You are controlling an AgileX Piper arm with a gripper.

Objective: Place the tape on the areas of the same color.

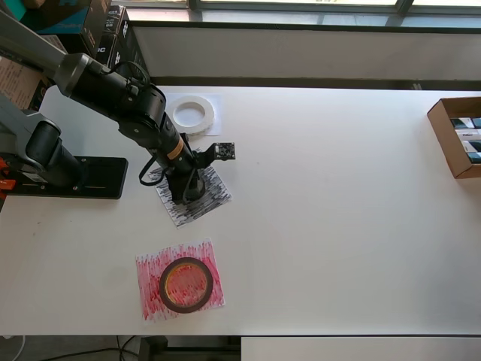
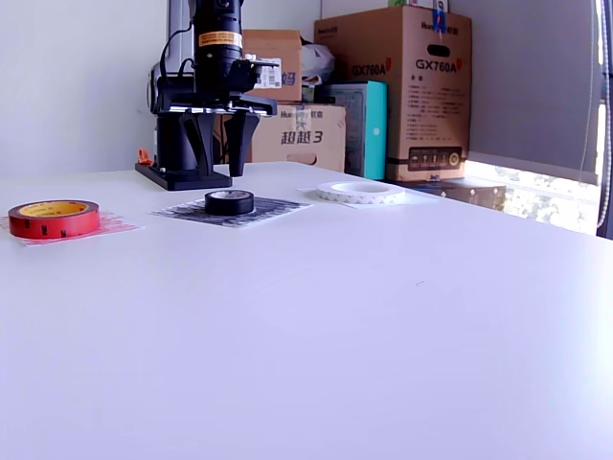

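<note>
My gripper (image 1: 186,189) hangs over the black-scribbled sheet (image 1: 216,194). In the exterior view the gripper (image 2: 220,172) is open and empty, its fingers spread just above a black tape roll (image 2: 230,201) that lies flat on that sheet (image 2: 273,208). The arm hides the black roll in the overhead view. A red tape roll (image 1: 186,284) lies on the red-scribbled sheet (image 1: 150,289); it also shows in the exterior view (image 2: 54,218). A white tape roll (image 1: 194,114) lies on the plain white sheet (image 1: 217,100), and shows in the exterior view (image 2: 362,192).
The arm's black base plate (image 1: 75,177) sits at the overhead view's left edge of the table. An open cardboard box (image 1: 457,137) stands at the overhead view's right edge. Stacked cartons (image 2: 421,86) stand behind the table in the exterior view.
</note>
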